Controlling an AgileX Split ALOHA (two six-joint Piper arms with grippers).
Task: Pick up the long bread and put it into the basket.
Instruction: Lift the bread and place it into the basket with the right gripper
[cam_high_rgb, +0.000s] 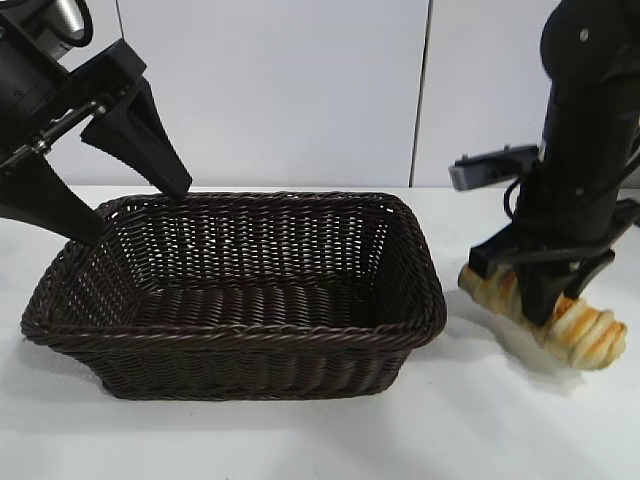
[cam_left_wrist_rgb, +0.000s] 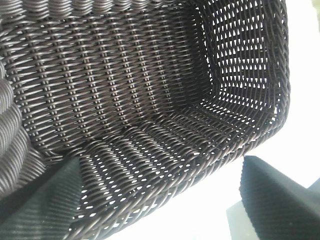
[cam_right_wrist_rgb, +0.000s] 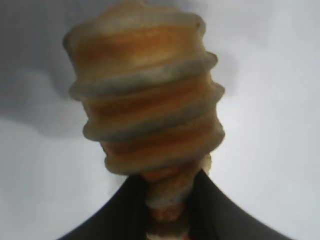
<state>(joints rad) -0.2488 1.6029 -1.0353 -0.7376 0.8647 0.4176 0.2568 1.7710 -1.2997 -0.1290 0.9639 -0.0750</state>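
The right gripper (cam_high_rgb: 548, 300) has its fingers clamped across the middle of the bread (cam_high_rgb: 580, 330), which hangs just above the white table (cam_high_rgb: 300, 440) to the right of the basket (cam_high_rgb: 240, 340), a soft shadow lying on the tabletop under it. The loaf sits tilted in the grip, one end pointing toward the basket's right wall and the other, lower end pointing out toward the table's near right side. It is near the basket but not touching it, and no part of it is over the rim. From the right wrist view the bread (cam_right_wrist_rgb: 145, 100) fills most of the picture, its cream and golden-orange spiral ridges plain to see, with the two dark fingers (cam_right_wrist_rgb: 220, 215) pinching it from either side. The left gripper (cam_high_rgb: 95, 190) hovers at the basket's far left corner with its jaws spread wide and nothing between them, one finger over the rim and the other just outside it. Its wrist view looks down into the basket (cam_left_wrist_rgb: 150, 100), whose woven floor and walls hold nothing.
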